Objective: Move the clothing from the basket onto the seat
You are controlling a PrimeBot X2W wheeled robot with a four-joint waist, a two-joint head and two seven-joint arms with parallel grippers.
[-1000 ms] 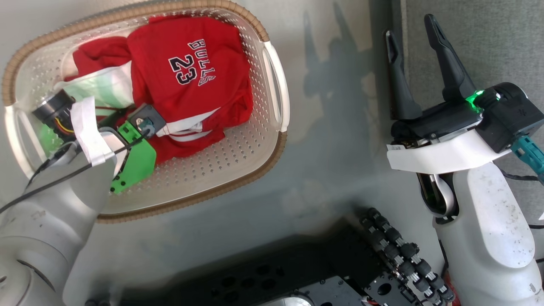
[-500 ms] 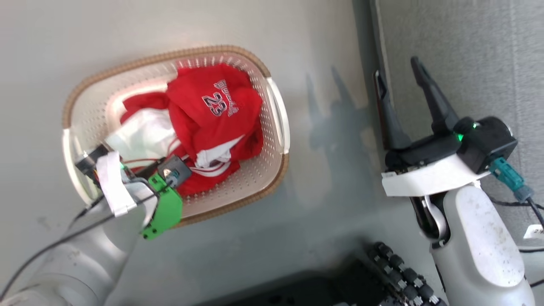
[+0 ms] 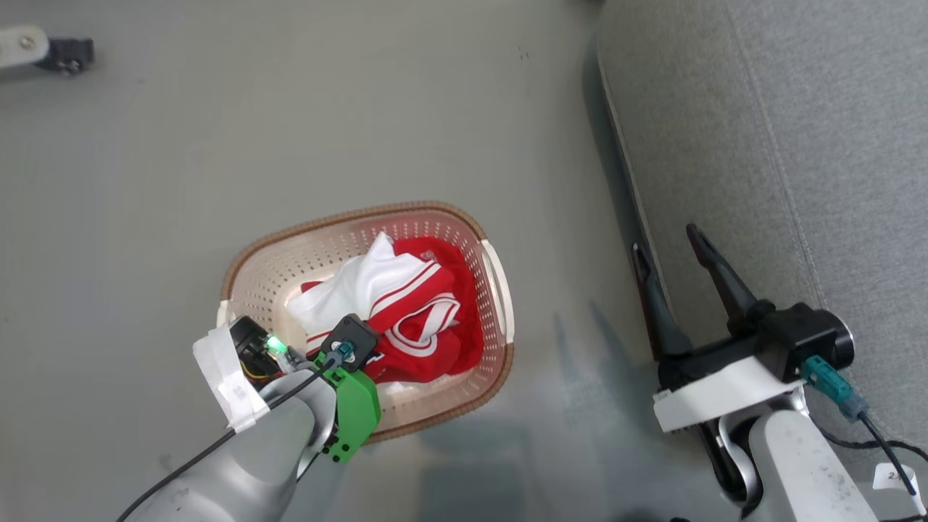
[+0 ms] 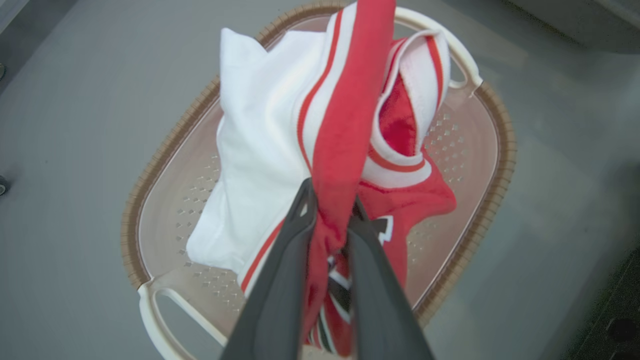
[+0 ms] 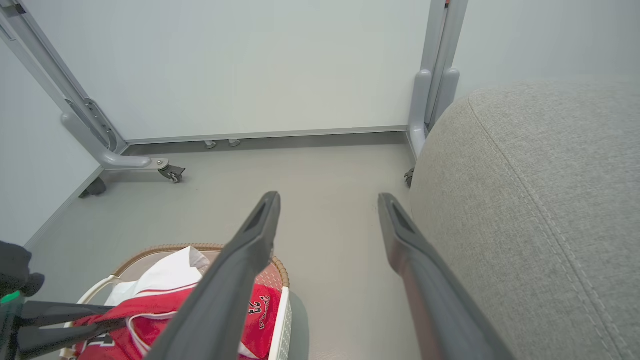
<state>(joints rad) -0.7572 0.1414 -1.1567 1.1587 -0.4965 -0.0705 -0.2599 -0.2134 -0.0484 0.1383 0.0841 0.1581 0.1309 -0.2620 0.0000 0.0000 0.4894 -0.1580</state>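
Observation:
The cream basket (image 3: 348, 216) with its brown rim (image 4: 505, 150) stands on the grey floor, holding the red and white clothing (image 3: 406, 319). My left gripper (image 4: 330, 200) is shut on a red, white-striped fold of one garment (image 4: 350, 100), which hangs stretched above the basket with its white inside showing. In the head view the left wrist covers those fingers. A "23" print (image 5: 260, 305) lies lower in the basket (image 5: 165, 247). My right gripper (image 3: 663, 243) (image 5: 328, 200) stands open and holds nothing, beside the edge of the grey seat (image 3: 797, 145) (image 5: 540, 200).
A grey wheeled frame leg (image 5: 125, 160) and a grey post (image 5: 435, 75) stand by the white wall behind the basket. Another caster bracket (image 3: 43, 47) sits on the floor at far left. Bare floor (image 3: 551, 181) separates basket and seat.
The head camera has risen and pulled back, so the basket looks smaller. My left gripper has lifted a garment, turning its white inside up. The right gripper stays open.

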